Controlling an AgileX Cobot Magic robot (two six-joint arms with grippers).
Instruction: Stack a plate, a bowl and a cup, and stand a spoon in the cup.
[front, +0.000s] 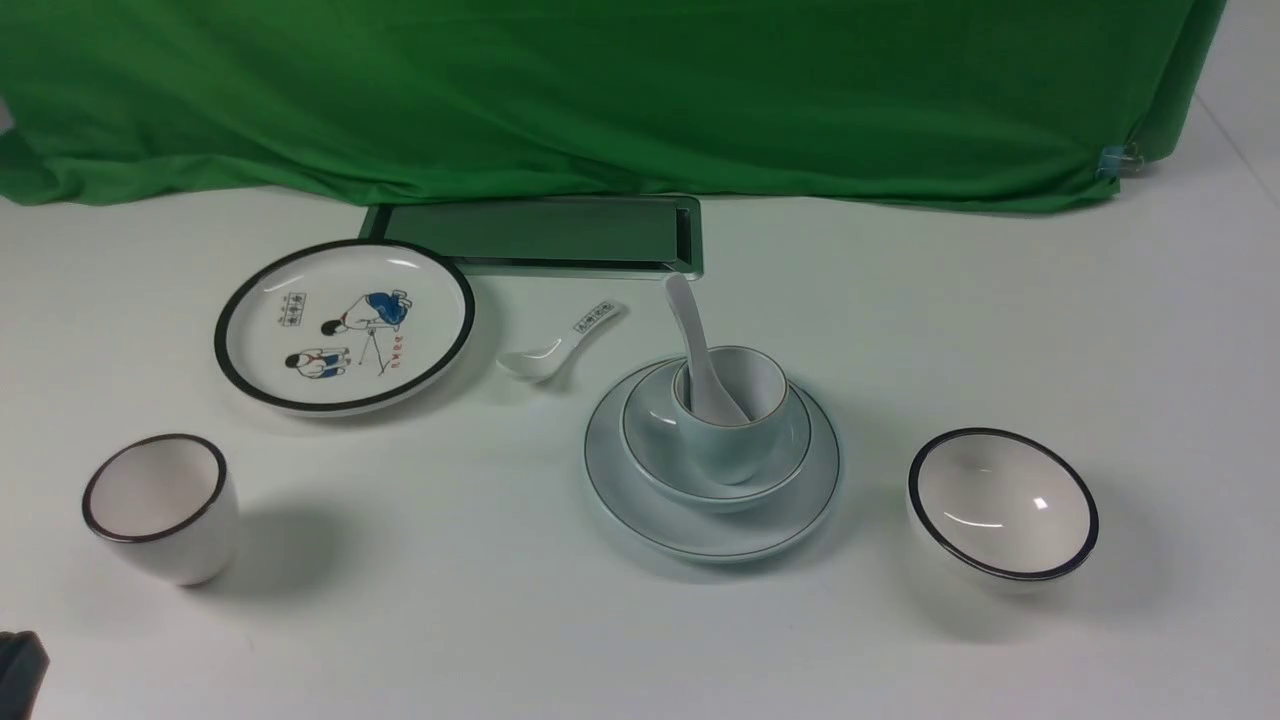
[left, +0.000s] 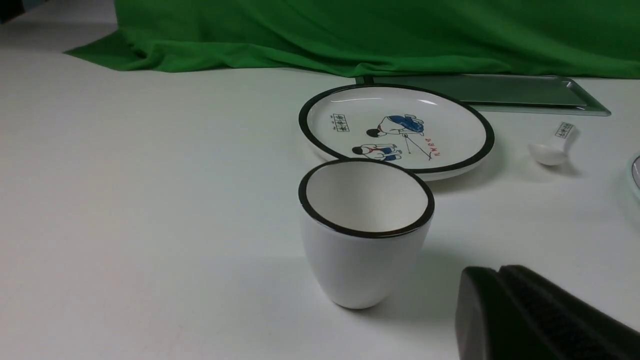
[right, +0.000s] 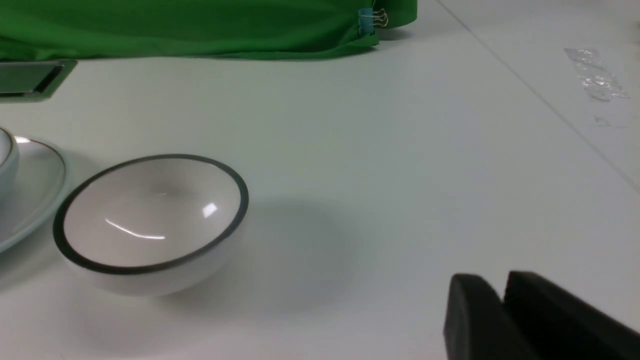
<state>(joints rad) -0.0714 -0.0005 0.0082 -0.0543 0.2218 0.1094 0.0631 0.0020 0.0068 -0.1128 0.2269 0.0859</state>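
Observation:
The pale blue-green plate (front: 700, 530) lies at the table's middle with the bowl (front: 660, 450) on it and the cup (front: 725, 450) in the bowl. The plain white spoon (front: 690, 330) stands in the cup, its handle leaning back and left. A dark piece of my left gripper (front: 20, 670) shows at the front left corner. In the left wrist view the left gripper (left: 497, 272) is shut and empty, beside the white cup. My right gripper (right: 500, 280) hangs over bare table with a narrow gap between its fingertips and nothing in it. The plate's edge (right: 35, 185) shows there too.
A white plate with cartoon figures (front: 345, 325) and a printed spoon (front: 560, 345) lie at the back left. A black-rimmed white cup (front: 160, 505) stands front left, a black-rimmed white bowl (front: 1000, 505) front right. A metal tray (front: 540, 235) lies before the green cloth (front: 600, 90).

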